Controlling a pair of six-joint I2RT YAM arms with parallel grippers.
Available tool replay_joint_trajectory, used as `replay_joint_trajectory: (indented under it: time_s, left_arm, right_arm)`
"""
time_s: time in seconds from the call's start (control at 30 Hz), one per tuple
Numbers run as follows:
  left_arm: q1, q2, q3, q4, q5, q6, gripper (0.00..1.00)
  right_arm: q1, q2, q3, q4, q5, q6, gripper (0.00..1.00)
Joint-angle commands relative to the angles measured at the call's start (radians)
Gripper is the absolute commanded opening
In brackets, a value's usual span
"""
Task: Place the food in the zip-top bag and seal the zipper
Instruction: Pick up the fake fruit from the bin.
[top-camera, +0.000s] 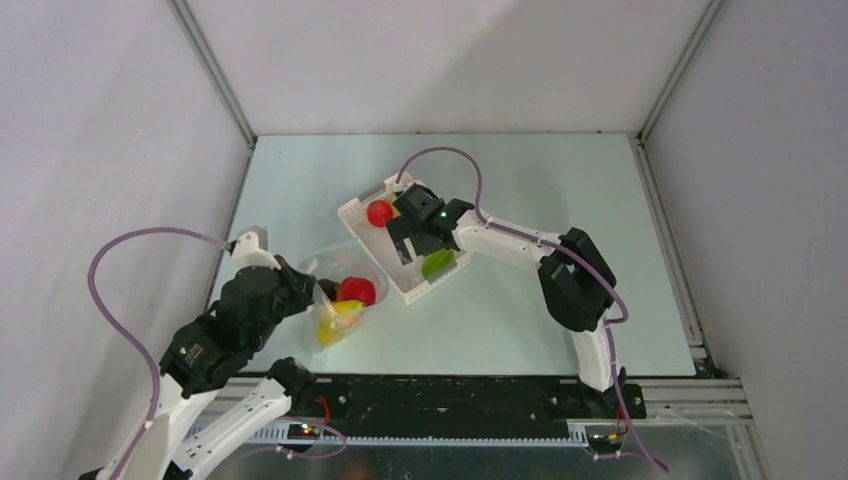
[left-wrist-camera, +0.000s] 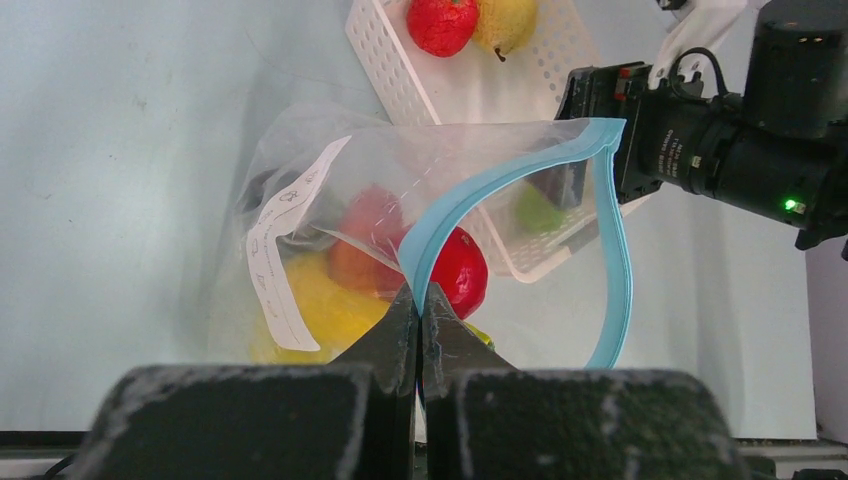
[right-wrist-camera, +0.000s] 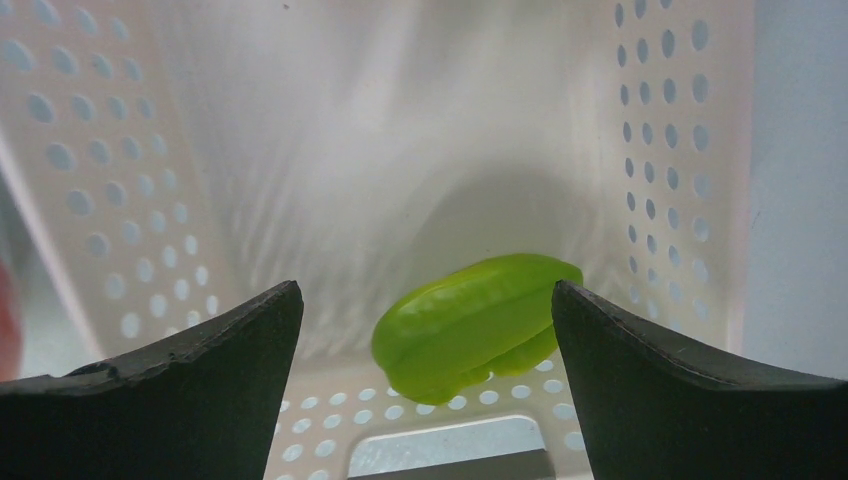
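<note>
The job is midway through the filling stage. The left gripper (left-wrist-camera: 420, 300) has its jaws pressed tight on the blue zipper (left-wrist-camera: 598, 132), holding the mouth of the clear bag (left-wrist-camera: 330, 170) up and open just beside the white basket (left-wrist-camera: 390, 70). A red apple (left-wrist-camera: 462, 272) and a yellow piece (left-wrist-camera: 320, 310) already lie inside the bag. The right gripper (right-wrist-camera: 428, 290) is spread wide and holds nothing, poised inside the basket over a green piece (right-wrist-camera: 470, 320). The next move probably calls for lowering, closing across the green piece's narrow side, then carrying it to the open mouth. Another red fruit (left-wrist-camera: 440, 22) and a yellow fruit (left-wrist-camera: 505, 20) wait in the basket.
</note>
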Motion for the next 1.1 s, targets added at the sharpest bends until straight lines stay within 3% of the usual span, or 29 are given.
replay_joint_trajectory:
  time_s: [0.0, 0.67, 0.87, 0.97, 1.07]
  left_arm:
    - [-0.003, 0.011, 0.018, 0.026, -0.029, -0.01, 0.0]
    - [-0.004, 0.009, -0.004, 0.043, -0.032, -0.002, 0.0]
    - [-0.003, 0.01, -0.002, 0.04, -0.034, -0.002, 0.0]
    - [-0.002, 0.011, 0.0, 0.041, -0.034, -0.002, 0.0]
    - [-0.003, 0.012, 0.002, 0.041, -0.032, -0.002, 0.0]
  right_arm:
    - [-0.004, 0.032, 0.029, -0.047, 0.038, -0.017, 0.99]
    - [-0.013, 0.158, 0.041, -0.153, -0.003, 0.044, 0.89]
    - [-0.014, 0.159, 0.045, -0.135, -0.004, 0.052, 0.77]
    - [-0.017, 0.152, 0.051, -0.134, -0.017, 0.054, 0.61]
    - [-0.017, 0.119, 0.056, -0.136, -0.025, 0.058, 0.55]
